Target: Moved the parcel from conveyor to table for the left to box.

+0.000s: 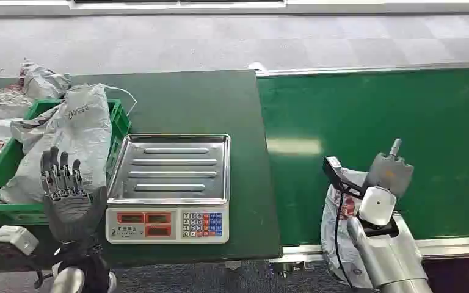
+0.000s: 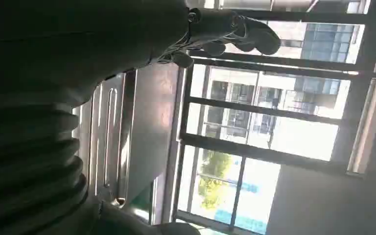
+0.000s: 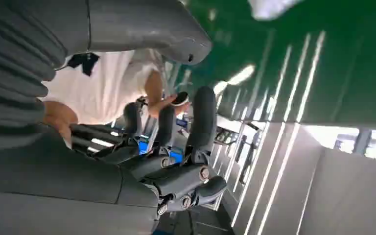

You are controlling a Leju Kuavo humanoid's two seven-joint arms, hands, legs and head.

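Open by the parcel at lower right, your right hand sits on the conveyor; left hand released, lower left.

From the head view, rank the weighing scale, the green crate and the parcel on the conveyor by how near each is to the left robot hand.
Measured from the left robot hand:
1. Green crate, and 2. weighing scale: too close to call; the crate lies under and behind the hand, the scale just to its right.
3. Parcel, far right, on the conveyor's near edge under the right robot hand.
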